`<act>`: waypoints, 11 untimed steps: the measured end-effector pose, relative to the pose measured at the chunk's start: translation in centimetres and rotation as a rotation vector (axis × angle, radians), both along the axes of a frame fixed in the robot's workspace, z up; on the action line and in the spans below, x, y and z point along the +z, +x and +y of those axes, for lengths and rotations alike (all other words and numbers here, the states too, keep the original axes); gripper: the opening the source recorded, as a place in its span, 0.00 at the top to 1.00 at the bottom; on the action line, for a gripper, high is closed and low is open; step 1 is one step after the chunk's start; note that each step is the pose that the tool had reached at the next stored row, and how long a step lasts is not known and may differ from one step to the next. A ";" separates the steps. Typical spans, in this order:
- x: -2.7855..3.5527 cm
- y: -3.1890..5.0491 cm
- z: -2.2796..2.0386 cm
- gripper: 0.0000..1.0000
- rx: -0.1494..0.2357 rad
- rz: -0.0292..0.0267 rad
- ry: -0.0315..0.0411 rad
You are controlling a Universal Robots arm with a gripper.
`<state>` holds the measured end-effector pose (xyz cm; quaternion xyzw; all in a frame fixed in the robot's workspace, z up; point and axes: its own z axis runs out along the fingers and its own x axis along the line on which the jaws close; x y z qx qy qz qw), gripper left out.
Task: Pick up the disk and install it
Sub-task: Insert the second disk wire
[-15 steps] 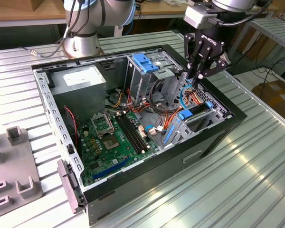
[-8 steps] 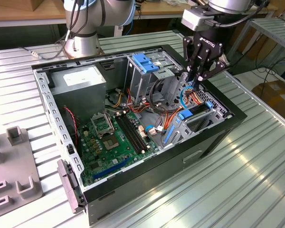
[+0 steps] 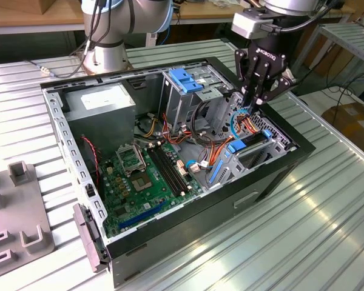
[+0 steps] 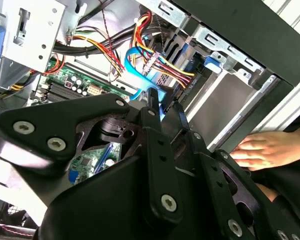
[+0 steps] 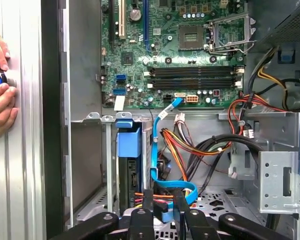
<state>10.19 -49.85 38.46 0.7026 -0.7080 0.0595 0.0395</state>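
Note:
The disk (image 5: 131, 176) stands on edge in the drive bay at the case's corner, its blue rail (image 3: 237, 147) uppermost. My gripper (image 3: 255, 104) hangs inside the open computer case just beside that bay, among the cables. In both wrist views its two black fingers (image 5: 148, 200) close on the plug of a flat blue data cable (image 5: 158, 145), which runs from the motherboard (image 5: 180, 55) to the fingertips. The plug shows as a blue piece between the fingertips (image 4: 152, 102). The gripper (image 5: 164, 194) does not touch the disk.
Bundles of red, yellow and black power wires (image 5: 190, 145) lie close around the gripper. A metal cage with a blue latch (image 3: 185, 79) and a grey power-supply box (image 3: 100, 103) stand further in. A person's hand (image 5: 0, 95) rests outside the case wall.

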 end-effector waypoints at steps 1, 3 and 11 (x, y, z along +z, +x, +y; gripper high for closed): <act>-0.01 0.00 0.04 0.70 0.000 0.0000 -0.0004; -0.07 0.00 0.11 0.70 0.000 0.0000 -0.0005; -1.37 0.00 0.23 0.84 0.000 -0.0052 -0.0021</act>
